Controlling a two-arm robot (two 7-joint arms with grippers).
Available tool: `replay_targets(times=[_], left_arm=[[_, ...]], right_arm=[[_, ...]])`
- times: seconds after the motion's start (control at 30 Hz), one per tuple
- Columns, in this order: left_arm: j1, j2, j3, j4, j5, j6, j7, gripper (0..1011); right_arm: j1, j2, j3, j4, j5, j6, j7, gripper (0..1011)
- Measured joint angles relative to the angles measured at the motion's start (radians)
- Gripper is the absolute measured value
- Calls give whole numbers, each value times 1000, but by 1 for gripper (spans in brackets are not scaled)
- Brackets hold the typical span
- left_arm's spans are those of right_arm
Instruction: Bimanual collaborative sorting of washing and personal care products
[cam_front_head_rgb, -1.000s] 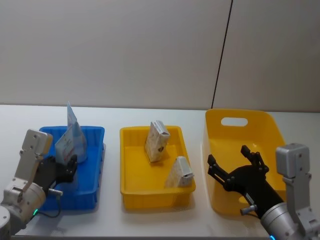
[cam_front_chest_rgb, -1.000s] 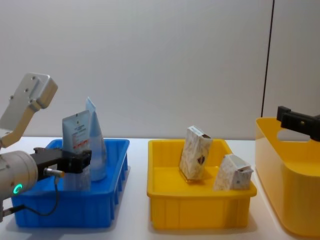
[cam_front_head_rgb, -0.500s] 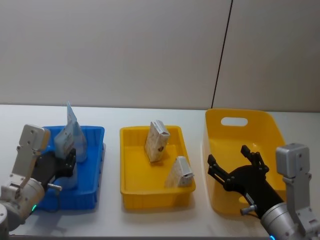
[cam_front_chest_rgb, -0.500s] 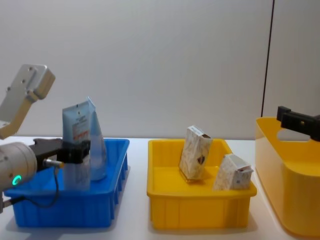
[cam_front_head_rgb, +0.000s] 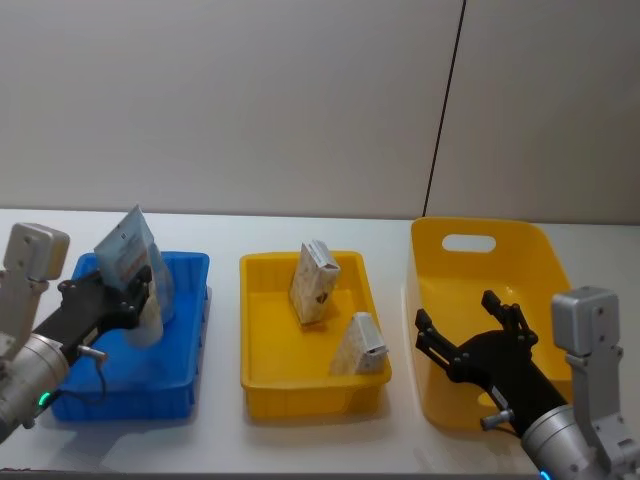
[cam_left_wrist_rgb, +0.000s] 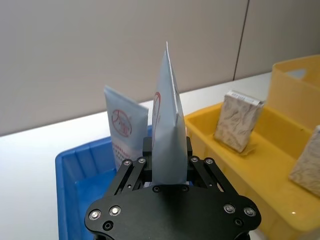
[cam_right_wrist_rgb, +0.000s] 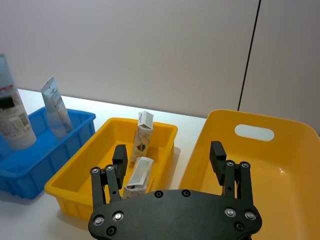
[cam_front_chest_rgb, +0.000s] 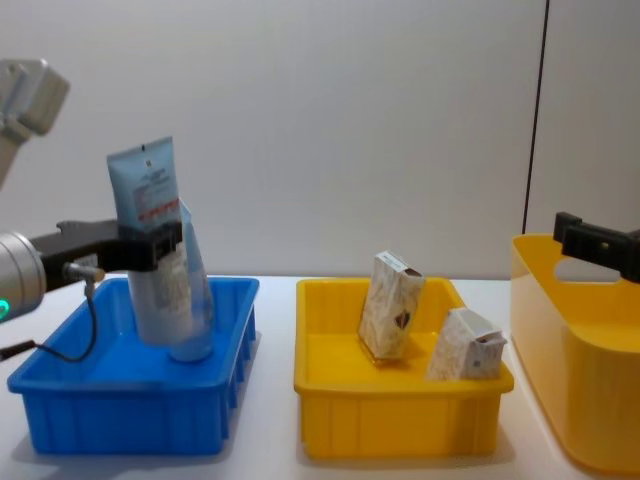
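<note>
Your left gripper (cam_front_chest_rgb: 150, 244) clasps a pale-blue plastic squeeze tube (cam_front_chest_rgb: 142, 185) over the blue plastic bin (cam_front_chest_rgb: 130, 430). Your right gripper (cam_front_head_rgb: 457, 318) sits with its jaws spread wide.

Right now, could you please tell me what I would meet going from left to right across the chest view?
Tube held by the left hand → taller carton → shorter carton → right hand.

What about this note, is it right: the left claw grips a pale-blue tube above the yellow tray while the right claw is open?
Not quite. The head view shows the left claw gripping the pale-blue tube above the blue bin instead. The right claw is open, as stated.
</note>
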Motion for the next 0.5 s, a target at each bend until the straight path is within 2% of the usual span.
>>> replay_targets(times=[0.17, 0.5], left_arm=[[14, 21, -16, -41, -37, -8, -54, 276], [24, 46, -23, -94, -95, -17, -143, 276]], right_arm=[[0, 0, 0, 0, 0, 0, 0, 1004], [0, 0, 0, 0, 0, 0, 0, 1004]])
